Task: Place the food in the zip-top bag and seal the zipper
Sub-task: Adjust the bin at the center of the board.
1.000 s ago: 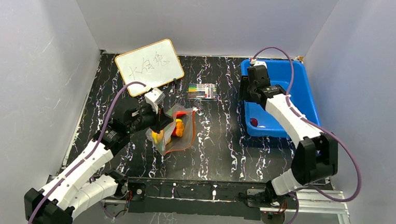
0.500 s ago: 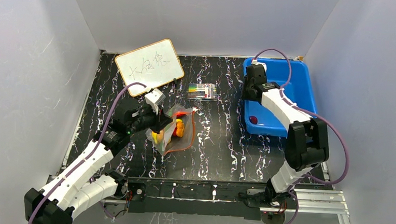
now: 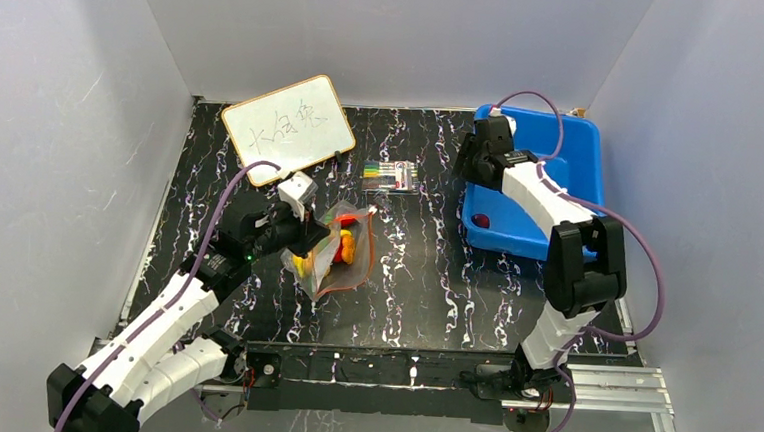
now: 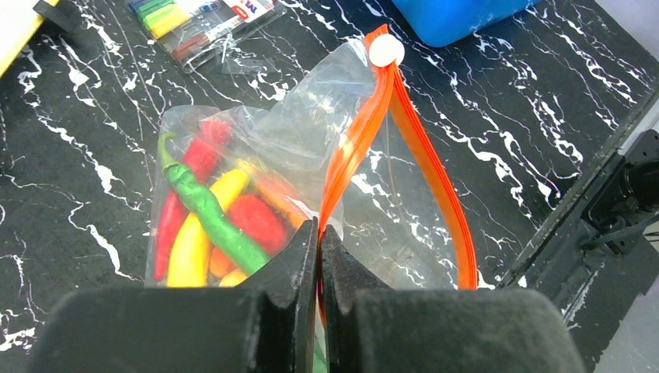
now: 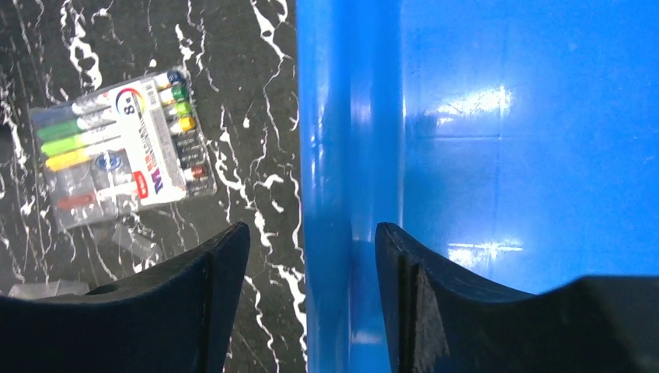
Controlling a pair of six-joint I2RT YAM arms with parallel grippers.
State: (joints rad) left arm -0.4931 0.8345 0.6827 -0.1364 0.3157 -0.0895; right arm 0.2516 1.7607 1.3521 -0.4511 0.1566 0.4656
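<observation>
Behind the left claw (image 4: 319, 231), shut on the zipper (image 4: 351, 144), the zip-top bag (image 4: 295, 128) is partly hidden. Right claw (image 5: 309, 230) gapes empty astride the blue tub (image 5: 342, 93) wall.

bright, even overhead light; the top view is sharp, and shadows on the dark table (image 3: 414, 278) are faint. white glare patches lie on the blue tub (image 5: 466, 194) floor, just right of its wall. the zip-top bag (image 4: 311, 132) glints softly. the near left fingers (image 4: 284, 272) and right fingers (image 5: 198, 287) are dark and blurred.
</observation>
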